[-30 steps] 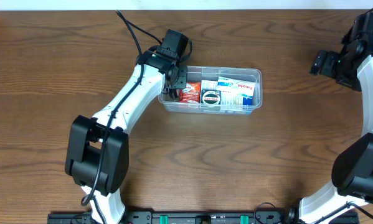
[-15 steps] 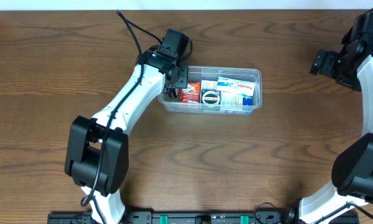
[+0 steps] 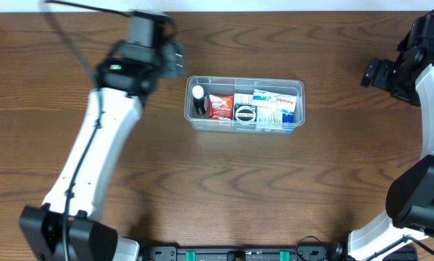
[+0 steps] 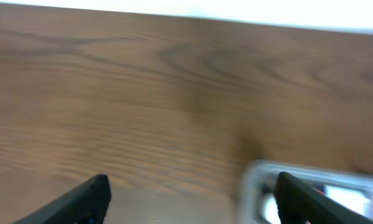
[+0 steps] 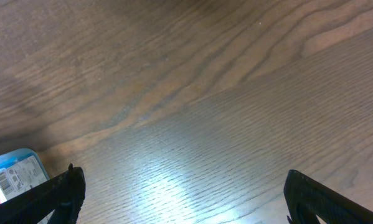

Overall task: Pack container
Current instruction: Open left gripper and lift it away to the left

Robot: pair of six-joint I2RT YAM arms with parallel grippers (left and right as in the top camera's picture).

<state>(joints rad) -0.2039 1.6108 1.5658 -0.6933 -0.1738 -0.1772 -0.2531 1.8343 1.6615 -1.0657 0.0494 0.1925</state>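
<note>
Seen from overhead, a clear, see-through plastic rectangular container (image 3: 298, 87) with rounded corners sits on a dark brown wood-grain tabletop (image 3: 238, 188). It lies just beside the left fingers (image 3: 174, 59), on their side toward the other arm. It is well apart from the right fingers (image 3: 376, 72), which hang near the tabletop's right edge. Only this view shows all the contents. A small dark bottle with a white cap (image 3: 198, 100) stands at the end nearest the left fingers. Next come a red packet (image 3: 220, 106), a round black tin (image 3: 245, 112) and blue-and-white boxes (image 3: 276, 109).

The blurred left wrist view adds what the overhead cannot. There the left fingers (image 4: 80, 202) are spread wide with only bare wood between them. A corner of the container (image 4: 254, 180) sits just beside the finger at the right of that view. In the right wrist view the right fingers (image 5: 55, 193) are also spread wide and hold nothing. A pale blue box with a barcode (image 5: 12, 177) shows beside the finger at the left of that view.

Pale glare lies on the wood between the right fingers. A white strip (image 3: 274, 4) runs along the tabletop's far edge.

A second earlier the left fingers were down in the container's end, covering the bottle. Now they have pulled out and away, and the bottle is in plain sight. The right arm has not moved.
</note>
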